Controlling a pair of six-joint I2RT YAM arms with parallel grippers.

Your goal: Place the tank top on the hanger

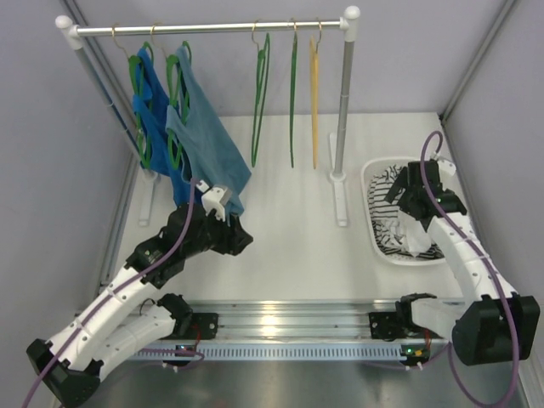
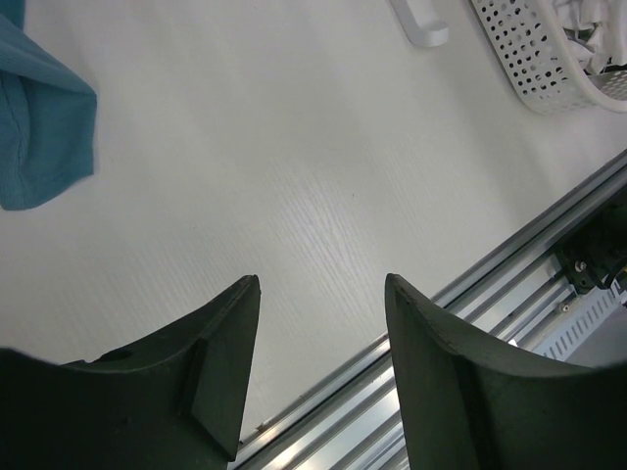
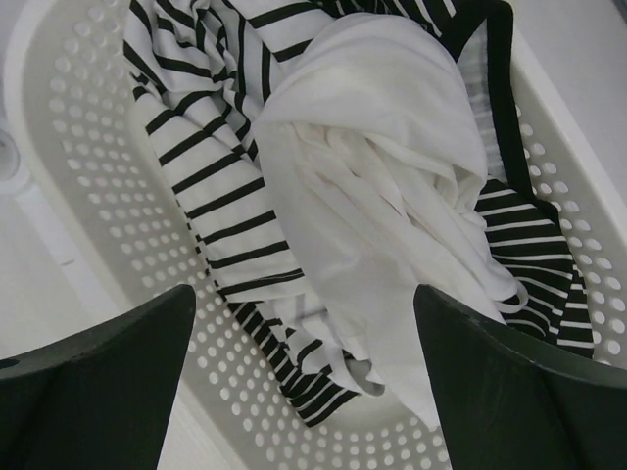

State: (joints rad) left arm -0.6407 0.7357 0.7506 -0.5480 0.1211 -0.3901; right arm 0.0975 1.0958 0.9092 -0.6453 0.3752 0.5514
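Note:
The white tank top [image 3: 377, 186] lies crumpled on a black-and-white striped garment [image 3: 206, 157] in a white perforated basket [image 3: 88, 166]. In the top view the tank top [image 1: 416, 242] shows under my right arm. My right gripper [image 3: 304, 294] hovers open and empty just above the clothes; it also shows in the top view [image 1: 422, 197]. An empty green hanger [image 1: 259, 93] hangs on the rail, with a second one [image 1: 293, 98] beside it. My left gripper [image 1: 240, 238] is open and empty over the bare table [image 2: 323, 284].
Two blue tank tops [image 1: 191, 136] hang on green hangers at the rail's left; a blue hem [image 2: 44, 137] shows in the left wrist view. A yellow hanger [image 1: 314, 102] hangs near the rack's right post [image 1: 344, 110]. The metal base rail [image 1: 289, 319] runs along the near edge.

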